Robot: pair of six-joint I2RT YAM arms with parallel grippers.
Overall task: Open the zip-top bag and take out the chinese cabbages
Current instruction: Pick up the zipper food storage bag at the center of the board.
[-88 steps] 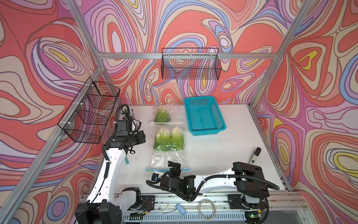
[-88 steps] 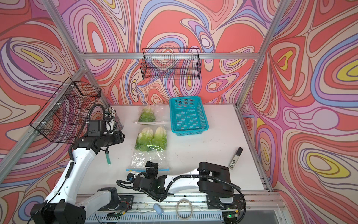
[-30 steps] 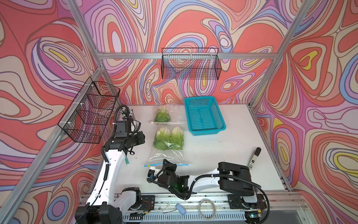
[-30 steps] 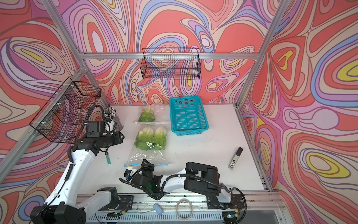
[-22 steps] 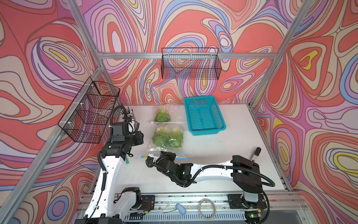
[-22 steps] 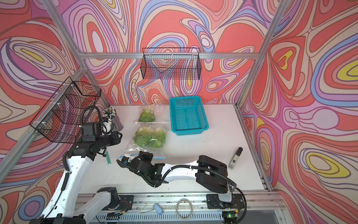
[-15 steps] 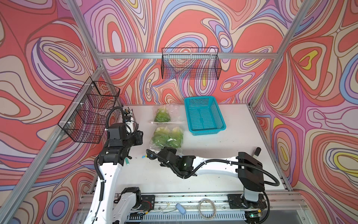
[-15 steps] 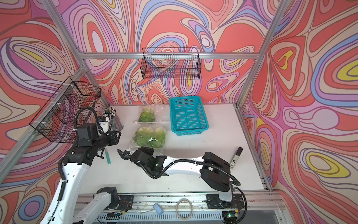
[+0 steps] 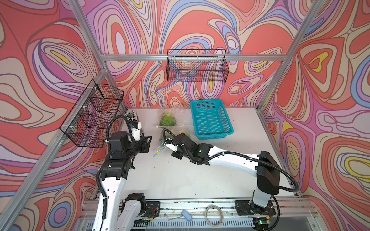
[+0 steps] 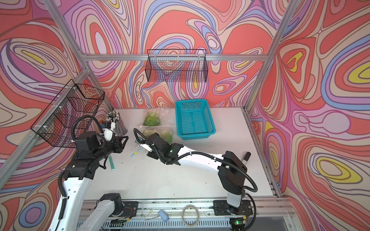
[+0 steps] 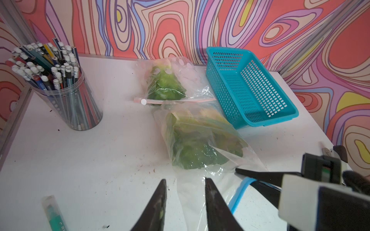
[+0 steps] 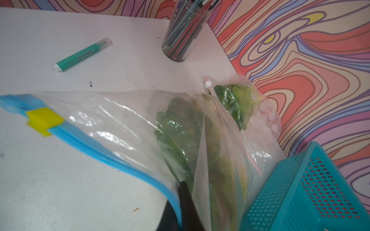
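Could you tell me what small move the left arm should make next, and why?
Probably ease the left gripper forward to the yellow slider and close on it. The right gripper is shut on the blue zip strip of the zip-top bag, the left jaws stand open short of it, and the chinese cabbages lie inside.

The surface (image 9: 180, 180) is white, flecked with dark specks. The basket (image 9: 215, 136) is turquoise with a grid of small holes. Just beside the basket, the zip-top bag (image 12: 120, 120) is clear with a blue zip strip (image 12: 90, 151) and a yellow slider (image 12: 43, 120). The chinese cabbages (image 11: 196, 144) in it are deep green with pale yellowish ends. Another clear bag (image 11: 174, 80) beside the basket carries a pink strip (image 11: 190, 100) and white dots. The walls (image 9: 200, 24) swirl red, pink, lilac, blue and yellow, outlined dark.
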